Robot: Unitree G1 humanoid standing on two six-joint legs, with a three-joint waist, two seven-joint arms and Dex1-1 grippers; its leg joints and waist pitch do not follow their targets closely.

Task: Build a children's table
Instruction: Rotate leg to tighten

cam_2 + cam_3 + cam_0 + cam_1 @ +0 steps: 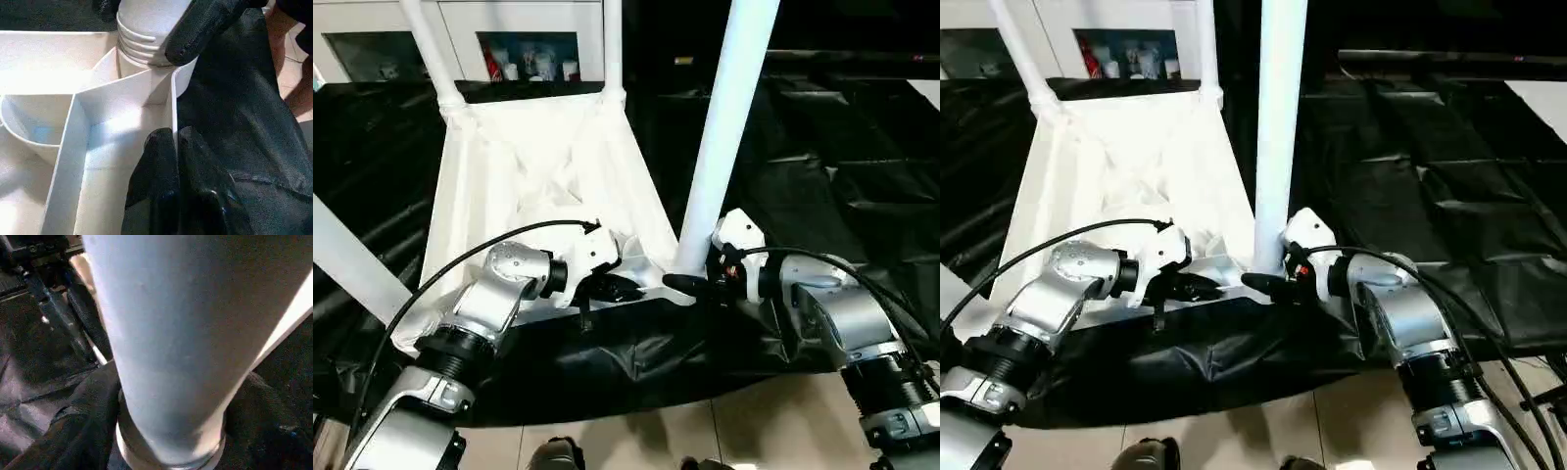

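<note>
The white tabletop [509, 186] lies underside up on the black-draped work table, its ribs showing. A white leg [724, 127] stands upright in the near right corner socket, its threaded base [142, 44] at the socket mouth. Two more legs [431, 49] [613, 39] rise from the far corners, and another leg [347, 259] slants at the near left. My left gripper [175, 134] is shut on the tabletop's near rim wall. My right gripper [690, 284] is closed around the base of the near right leg, one black finger [205, 24] against the threads.
The black drape [822, 147] covers the work table to the right and behind. The table's front edge runs just below the tabletop's near rim, with tiled floor [754, 431] beyond it. White cabinets [529, 54] stand at the back.
</note>
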